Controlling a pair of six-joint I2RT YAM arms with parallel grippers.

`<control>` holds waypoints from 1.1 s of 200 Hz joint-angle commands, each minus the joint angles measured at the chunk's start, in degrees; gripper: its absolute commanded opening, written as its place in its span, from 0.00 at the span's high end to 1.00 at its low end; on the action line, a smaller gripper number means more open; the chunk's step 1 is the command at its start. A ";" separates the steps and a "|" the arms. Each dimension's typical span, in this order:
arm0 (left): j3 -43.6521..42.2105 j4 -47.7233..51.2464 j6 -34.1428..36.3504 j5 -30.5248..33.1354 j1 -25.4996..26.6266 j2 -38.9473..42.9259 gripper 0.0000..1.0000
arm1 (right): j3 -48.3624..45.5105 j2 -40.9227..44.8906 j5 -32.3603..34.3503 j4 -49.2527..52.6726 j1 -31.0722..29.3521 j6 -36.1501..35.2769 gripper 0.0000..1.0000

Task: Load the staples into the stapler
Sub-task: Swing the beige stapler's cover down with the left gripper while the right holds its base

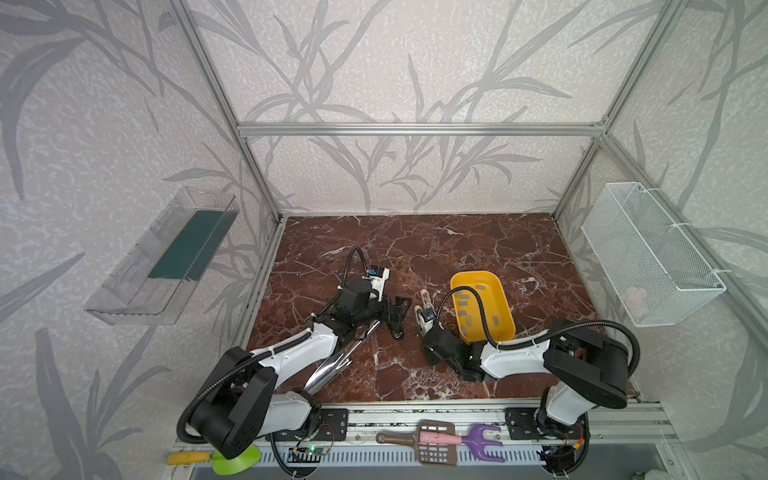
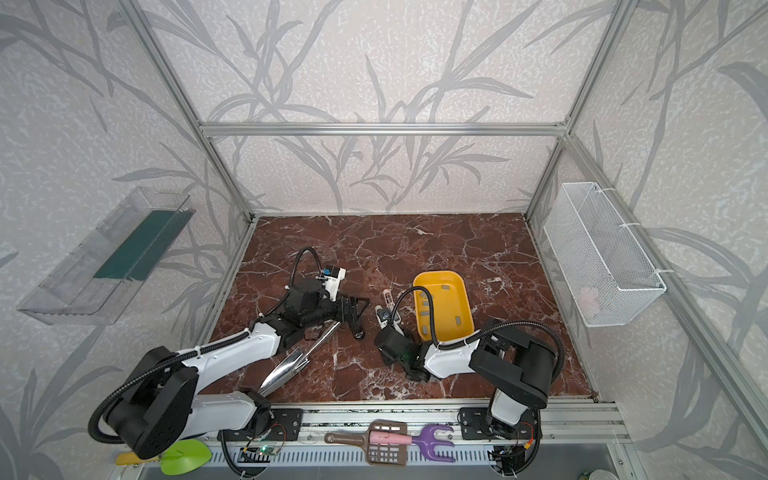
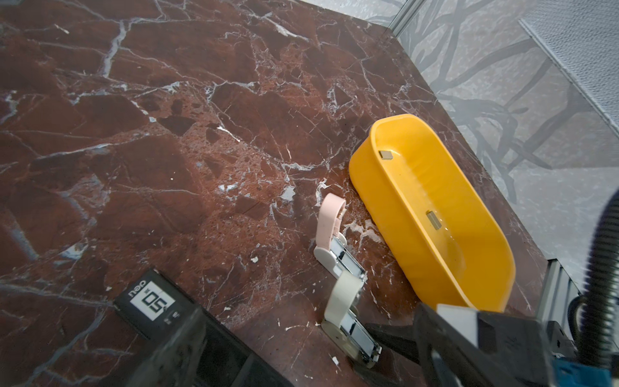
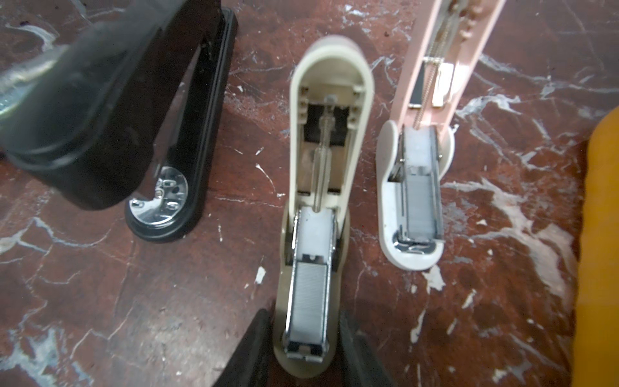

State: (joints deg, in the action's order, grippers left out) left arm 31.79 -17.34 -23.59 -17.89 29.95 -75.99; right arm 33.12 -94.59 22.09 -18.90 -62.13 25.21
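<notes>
Marble tabletop (image 1: 457, 249). Pinching beige stapler (image 4: 318, 187), frame centre, with right gripper (image 4: 306, 335); staples (image 4: 310, 295) seated inside. Can't tell left gripper (image 1: 390, 309) state. Next, guessing: fold lid (image 4: 330, 57) shut.

**Both arms**, seen in the top views, are folded at the elbow with forearms sloping down toward the middle. **Left arm** (image 1: 291, 353): wrist turned inward, left gripper (image 1: 395, 311) held low, jaws spread wide. **Right arm** (image 1: 519, 353): forearm angled inward, right gripper (image 4: 304, 315) held low. In the right wrist view its black fingers (image 4: 251, 355) lie against both sides of the cream stapler (image 4: 311, 268).
</notes>
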 commanded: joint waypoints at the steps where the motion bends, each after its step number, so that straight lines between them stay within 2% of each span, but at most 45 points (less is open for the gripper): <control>1: 2.50 -2.51 0.09 2.76 0.19 -3.54 0.06 | -1.39 -1.43 0.91 0.18 0.27 -0.51 0.68; 21: 3.82 -4.37 0.04 3.95 0.19 -7.94 0.13 | -1.99 -1.70 0.68 -1.35 0.26 -0.73 0.70; 47: 5.46 -5.37 1.25 4.44 0.18 -12.37 0.16 | -2.01 -1.91 0.50 -2.13 0.21 -0.79 0.72; 66: 5.99 -5.77 2.68 4.91 0.19 -14.06 0.18 | -2.01 -2.14 0.34 -2.94 0.28 -0.77 0.73; 91: 6.44 -5.51 5.44 4.19 0.46 -15.42 0.27 | -1.66 -2.59 0.36 -3.25 0.23 -0.73 0.74; 165: 6.88 -3.49 12.49 2.97 3.73 -16.48 0.30 | -1.08 -2.77 0.30 -4.48 0.34 0.10 0.76; 220: 4.59 -6.84 14.88 -1.65 6.07 -16.13 0.34 | -1.35 -2.67 0.84 -5.24 0.93 1.46 0.77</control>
State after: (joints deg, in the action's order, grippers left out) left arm 37.43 -21.80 -11.46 -16.71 35.11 -91.83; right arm 32.16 -96.09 22.48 -24.25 -61.87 25.47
